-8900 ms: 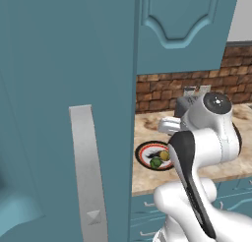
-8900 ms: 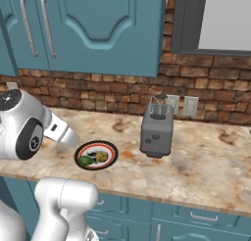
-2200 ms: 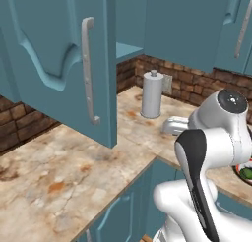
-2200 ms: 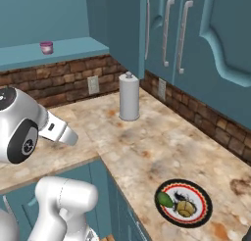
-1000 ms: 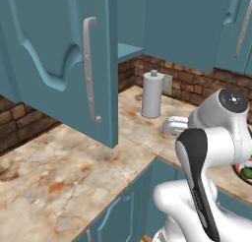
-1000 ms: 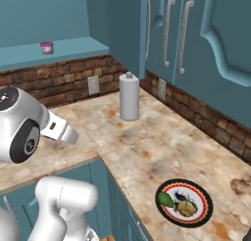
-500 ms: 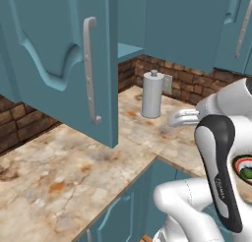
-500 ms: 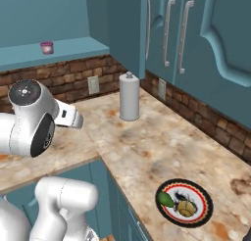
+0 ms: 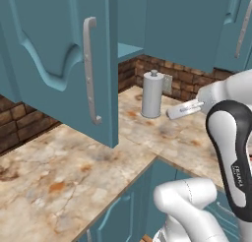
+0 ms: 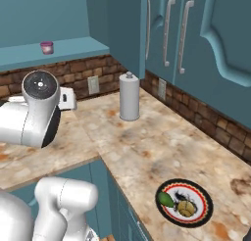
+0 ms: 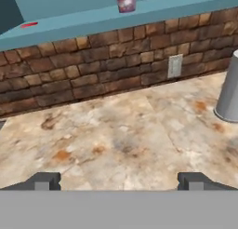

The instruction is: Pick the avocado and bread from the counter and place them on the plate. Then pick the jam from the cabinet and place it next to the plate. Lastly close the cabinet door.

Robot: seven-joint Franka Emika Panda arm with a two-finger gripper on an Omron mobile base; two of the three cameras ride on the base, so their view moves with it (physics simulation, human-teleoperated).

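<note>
The jam point(image 10: 47, 47), a small purple jar with a lilac lid, stands on the open cabinet's teal shelf point(image 10: 68, 50); in the hand view the jam point(image 11: 125, 1) sits at the top, above the brick wall. My gripper point(image 11: 119, 181) is open over the counter point(image 11: 121, 135), well below and short of the jar, with nothing between its fingertips point(image 11: 44, 180). The hand point(image 9: 183, 108) points toward the wall beside the paper-towel roll. The plate point(image 10: 206, 210) lies on the counter at the right, with the avocado point(image 10: 165, 199) and the bread point(image 10: 185, 208) on it. The cabinet door point(image 9: 59, 64) stands open.
A tall grey paper-towel roll point(image 9: 151, 94) stands by the brick wall near a wall outlet point(image 11: 175, 66). The open door's long handle point(image 9: 89, 71) juts over the counter at the left. Shut teal cabinets point(image 10: 196, 44) line the right wall. The counter turns a corner here.
The base has driven from the plate to the open cabinet. In the last second the arm rose and the hand swung up and forward toward the wall; jam, plate and door have not moved.
</note>
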